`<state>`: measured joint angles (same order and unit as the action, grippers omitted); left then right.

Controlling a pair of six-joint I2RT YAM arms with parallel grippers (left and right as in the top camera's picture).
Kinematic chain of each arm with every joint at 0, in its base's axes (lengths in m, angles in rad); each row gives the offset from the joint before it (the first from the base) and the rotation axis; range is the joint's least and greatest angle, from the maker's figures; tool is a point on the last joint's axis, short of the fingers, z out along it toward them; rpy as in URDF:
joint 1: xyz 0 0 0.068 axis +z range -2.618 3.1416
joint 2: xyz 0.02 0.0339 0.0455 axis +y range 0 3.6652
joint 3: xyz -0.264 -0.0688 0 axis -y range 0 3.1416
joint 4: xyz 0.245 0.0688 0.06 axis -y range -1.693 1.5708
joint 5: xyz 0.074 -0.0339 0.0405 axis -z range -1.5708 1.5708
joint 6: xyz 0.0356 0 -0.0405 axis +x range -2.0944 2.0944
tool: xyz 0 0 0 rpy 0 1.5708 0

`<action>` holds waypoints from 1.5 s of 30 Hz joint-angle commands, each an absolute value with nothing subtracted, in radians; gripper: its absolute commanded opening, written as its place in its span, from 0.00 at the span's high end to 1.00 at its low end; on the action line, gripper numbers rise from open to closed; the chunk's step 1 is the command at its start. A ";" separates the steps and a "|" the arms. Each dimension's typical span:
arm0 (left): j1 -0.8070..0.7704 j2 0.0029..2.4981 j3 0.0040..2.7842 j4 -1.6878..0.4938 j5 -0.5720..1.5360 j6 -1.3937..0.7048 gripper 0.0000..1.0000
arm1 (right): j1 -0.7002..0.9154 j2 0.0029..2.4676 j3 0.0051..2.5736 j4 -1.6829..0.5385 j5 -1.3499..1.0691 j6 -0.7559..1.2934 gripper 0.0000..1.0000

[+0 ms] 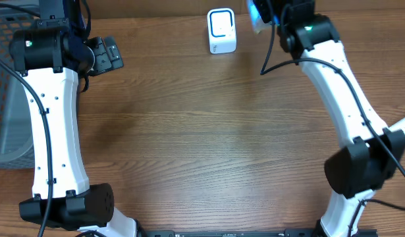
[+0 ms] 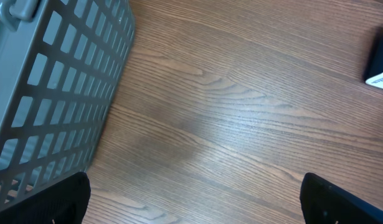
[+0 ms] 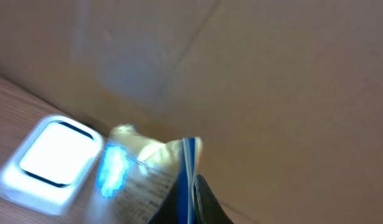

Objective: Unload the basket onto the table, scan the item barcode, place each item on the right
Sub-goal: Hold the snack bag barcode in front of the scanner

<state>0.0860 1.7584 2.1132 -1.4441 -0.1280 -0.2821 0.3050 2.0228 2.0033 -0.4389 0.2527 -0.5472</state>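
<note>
A white scanner (image 1: pixel 222 31) with a dark-framed window stands at the table's far edge; it also shows in the right wrist view (image 3: pixel 53 160). My right gripper (image 1: pixel 271 12) is shut on the item (image 1: pixel 255 18), a thin blue-and-white packet held just right of the scanner. In the right wrist view the packet (image 3: pixel 144 180) is pinched edge-on between the dark fingers (image 3: pixel 207 205), with a blue glow on its printed face toward the scanner. My left gripper (image 1: pixel 107 52) is open over bare wood at the far left, its fingertips (image 2: pixel 70 199) wide apart with nothing between them.
A grey lattice basket (image 1: pixel 4 85) stands at the table's left edge, close beside the left arm, and shows in the left wrist view (image 2: pixel 48 87). A brown wall (image 3: pixel 272 81) rises right behind the scanner. Wood table (image 1: pixel 209 131) spreads between the arms.
</note>
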 commanded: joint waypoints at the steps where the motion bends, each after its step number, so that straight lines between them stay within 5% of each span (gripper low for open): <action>1: 0.089 1.760 2.110 -1.443 -0.138 -0.285 0.00 | 0.313 2.085 2.037 -0.382 0.382 -0.721 0.96; 45: 0.089 1.760 2.110 -1.443 -0.138 -0.285 0.00 | 0.498 2.312 2.022 -0.054 0.575 -1.438 0.96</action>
<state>0.0860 1.7584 2.1132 -1.4441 -0.1280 -0.2821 0.4622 2.2852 2.0068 -0.0631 0.5735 -1.3777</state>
